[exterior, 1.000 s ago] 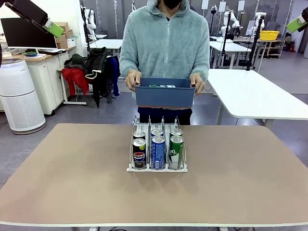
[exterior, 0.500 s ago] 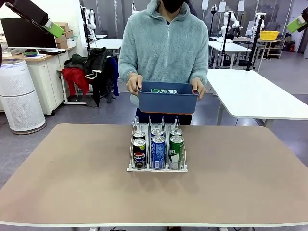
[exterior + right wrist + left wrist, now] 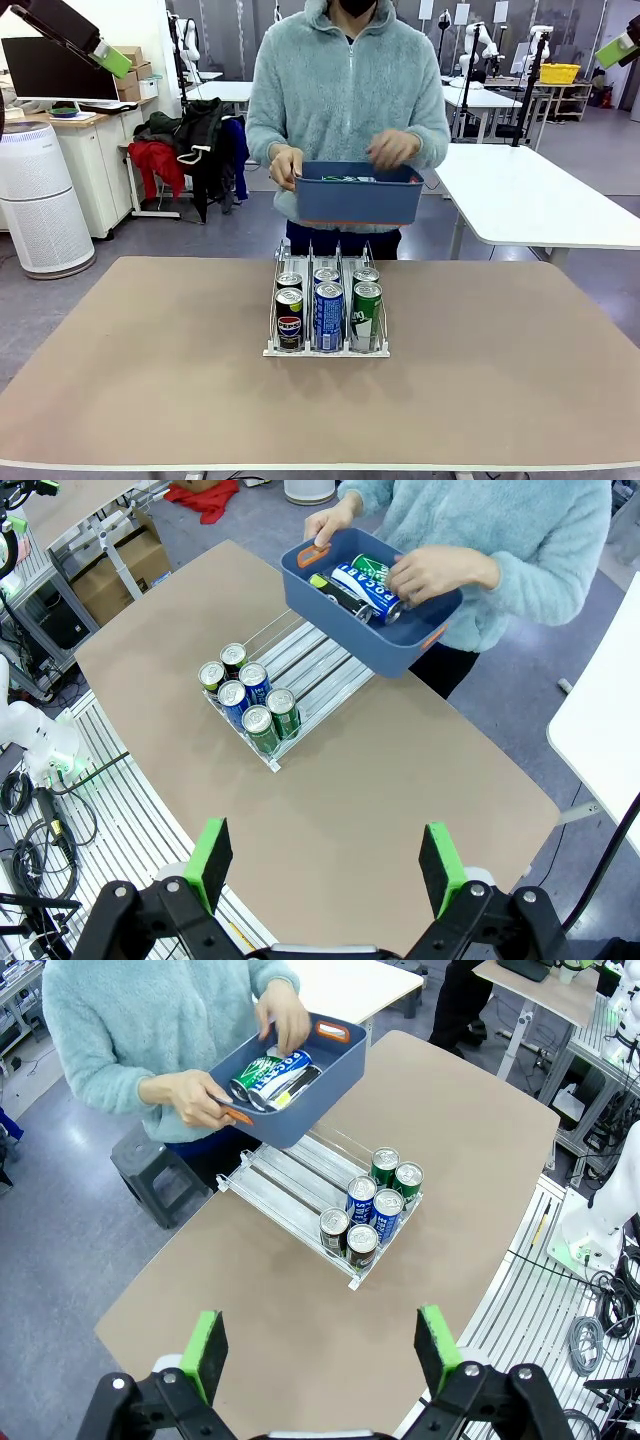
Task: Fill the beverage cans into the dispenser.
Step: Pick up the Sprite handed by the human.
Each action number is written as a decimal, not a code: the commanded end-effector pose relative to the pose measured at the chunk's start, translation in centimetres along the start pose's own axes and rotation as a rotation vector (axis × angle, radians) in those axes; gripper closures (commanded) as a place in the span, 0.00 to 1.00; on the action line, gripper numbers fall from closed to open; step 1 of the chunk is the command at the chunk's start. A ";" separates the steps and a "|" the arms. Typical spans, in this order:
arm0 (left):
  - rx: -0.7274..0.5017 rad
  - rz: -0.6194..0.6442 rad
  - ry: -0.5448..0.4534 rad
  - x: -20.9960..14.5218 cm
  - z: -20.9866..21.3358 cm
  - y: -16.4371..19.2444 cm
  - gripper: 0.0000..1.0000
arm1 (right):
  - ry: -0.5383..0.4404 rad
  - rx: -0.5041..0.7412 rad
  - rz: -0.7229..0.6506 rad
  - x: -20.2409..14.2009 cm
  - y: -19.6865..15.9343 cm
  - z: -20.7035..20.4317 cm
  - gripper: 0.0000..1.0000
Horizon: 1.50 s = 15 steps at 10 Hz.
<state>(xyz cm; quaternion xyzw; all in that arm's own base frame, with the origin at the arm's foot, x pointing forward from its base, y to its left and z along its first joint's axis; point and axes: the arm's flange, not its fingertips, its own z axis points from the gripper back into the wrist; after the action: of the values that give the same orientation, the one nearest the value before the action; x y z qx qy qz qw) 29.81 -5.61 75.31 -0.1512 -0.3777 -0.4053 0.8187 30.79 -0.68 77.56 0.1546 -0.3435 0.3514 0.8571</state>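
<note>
Tan table (image 3: 150,380), shared: I log six beverage cans (image 3: 328,315) racked at the dispenser (image 3: 290,1182) front, more in the blue bin (image 3: 355,200) that the person's hand (image 3: 392,150) reaches into, presumably to load, so my left gripper (image 3: 322,1345) and right gripper (image 3: 326,860) hang high, wide open, empty.

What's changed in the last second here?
One hand let go of the blue bin and moved over it, reaching inside; the other hand keeps holding it. The six cans in the dispenser, the open left gripper and right gripper stayed put.
</note>
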 end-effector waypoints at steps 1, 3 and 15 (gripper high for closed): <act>-0.003 0.012 0.000 0.0 -0.1 0.0 0.00 | 0.000 0.003 0.002 0.0 0.1 -0.1 0.00; -0.003 0.012 0.000 0.0 -0.1 0.0 0.00 | 0.000 0.003 0.002 0.0 0.1 -0.1 0.00; -0.003 0.012 0.000 0.0 -0.1 0.0 0.00 | 0.000 0.003 0.002 0.0 0.1 -0.1 0.00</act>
<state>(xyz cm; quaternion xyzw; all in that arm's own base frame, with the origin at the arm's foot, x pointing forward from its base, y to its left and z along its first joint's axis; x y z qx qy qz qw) 29.81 -5.61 75.31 -0.1512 -0.3777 -0.4053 0.8187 30.79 -0.68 77.56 0.1546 -0.3435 0.3514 0.8571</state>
